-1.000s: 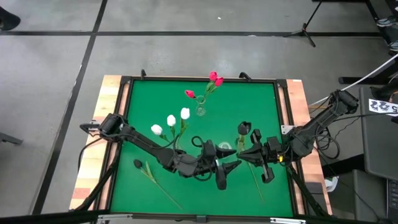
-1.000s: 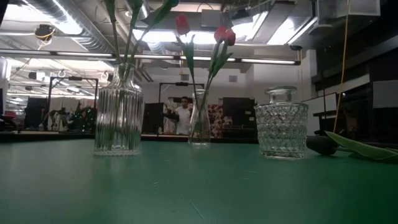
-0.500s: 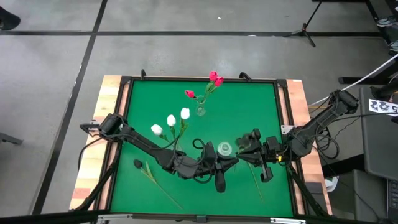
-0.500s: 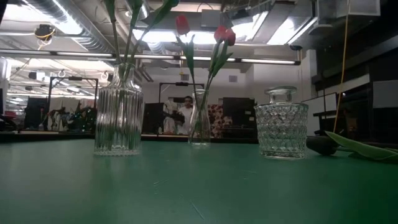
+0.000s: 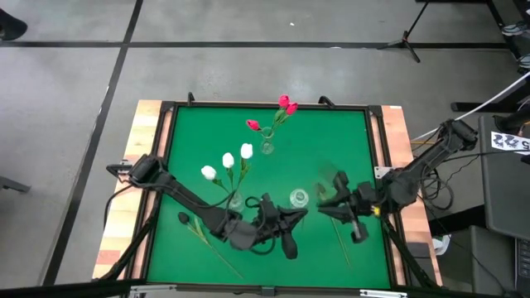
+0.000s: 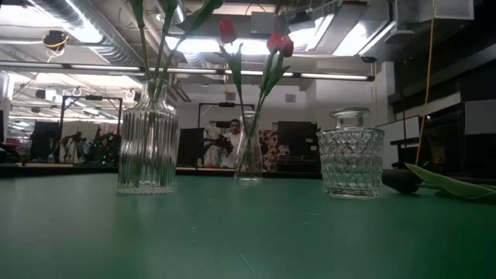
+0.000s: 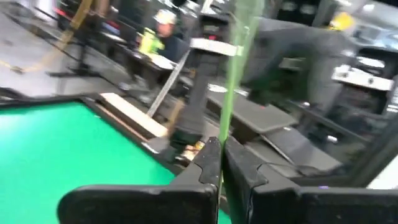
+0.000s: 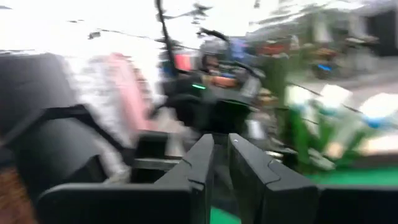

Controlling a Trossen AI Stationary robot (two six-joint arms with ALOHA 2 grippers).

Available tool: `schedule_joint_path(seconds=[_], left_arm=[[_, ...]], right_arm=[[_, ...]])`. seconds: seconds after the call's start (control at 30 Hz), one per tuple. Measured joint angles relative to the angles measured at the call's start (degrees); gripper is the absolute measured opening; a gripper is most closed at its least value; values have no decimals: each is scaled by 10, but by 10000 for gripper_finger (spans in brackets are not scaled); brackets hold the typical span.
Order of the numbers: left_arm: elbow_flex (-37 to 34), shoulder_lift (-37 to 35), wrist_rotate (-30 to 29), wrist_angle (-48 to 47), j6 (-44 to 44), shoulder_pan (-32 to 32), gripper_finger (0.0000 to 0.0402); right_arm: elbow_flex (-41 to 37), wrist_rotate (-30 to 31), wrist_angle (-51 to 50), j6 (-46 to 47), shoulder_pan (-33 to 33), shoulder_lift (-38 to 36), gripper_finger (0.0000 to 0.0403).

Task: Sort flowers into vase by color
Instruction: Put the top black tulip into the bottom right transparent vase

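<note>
My left gripper (image 5: 300, 213) is just near of the round cut-glass vase (image 5: 299, 198), shut on a flower's thin green stem (image 7: 231, 81). The flower's head lies outside the left wrist view and is only a blur in the high view. My right gripper (image 5: 333, 195) hovers right of that vase, its fingers (image 8: 200, 163) a narrow gap apart with nothing between them. White flowers stand in a ribbed vase (image 6: 147, 147). Red flowers stand in a slim vase (image 6: 249, 155). A near-black flower (image 5: 183, 218) lies on the mat at the near left. My left gripper pinches the green stem (image 7: 222, 146) between its two fingers. The stem rises out of the fingertips, clear of the table. How far along the stem the hold sits, I cannot tell.
Another dark flower head (image 6: 399, 180) with a long leaf (image 6: 449, 183) lies on the mat right of the cut-glass vase. Its stem (image 5: 341, 242) runs toward the near right corner. A raised black frame (image 5: 374, 149) borders the green mat.
My left gripper has shut its spread fingers on the flower's stem beside my right gripper. It has then drawn back a little toward the table's left edge. The flower that stood above my right gripper has moved and shows blurred.
</note>
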Motion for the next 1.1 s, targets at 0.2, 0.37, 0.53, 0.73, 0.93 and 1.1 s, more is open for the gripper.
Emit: schedule_joint_path(seconds=[0.2, 0.37, 0.53, 0.73, 0.93, 1.1], left_arm=[[0, 5, -56, 8, 8, -17, 1], [0, 29, -99, 17, -13, -23, 1], [21, 79, -153, 66, -2, -25, 0], [102, 131, -220, 61, 100, -17, 0], [147, 167, -246, 60, 196, 21, 0], [147, 182, -276, 45, 186, 49, 0]], right_arm=[[0, -108, -2, -23, 1, -41, 51], [0, -147, -9, -23, 1, -73, 51], [0, -164, -15, -23, 1, -108, 51], [0, -181, -16, -23, 1, -135, 51], [0, -208, -19, -10, 1, -139, 51], [0, -220, -51, 8, 1, -139, 51]])
